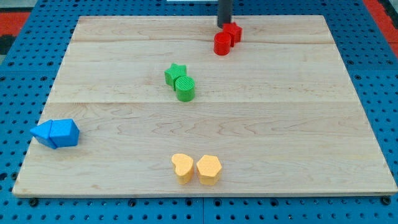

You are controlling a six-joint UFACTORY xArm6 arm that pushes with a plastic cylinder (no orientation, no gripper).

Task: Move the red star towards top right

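The red star (pixel 232 32) lies near the view's top edge of the wooden board (pixel 298 124), a little right of centre. A red cylinder (pixel 222 44) touches it on its lower left. My tip (pixel 224 24) stands at the star's upper left, touching or almost touching it; the dark rod rises out of the view's top.
A green star (pixel 175 74) and a green cylinder (pixel 185 88) sit together left of centre. Two blue blocks (pixel 56 133) lie at the view's left edge. A yellow heart (pixel 183 167) and a yellow hexagon (pixel 209 169) sit near the bottom.
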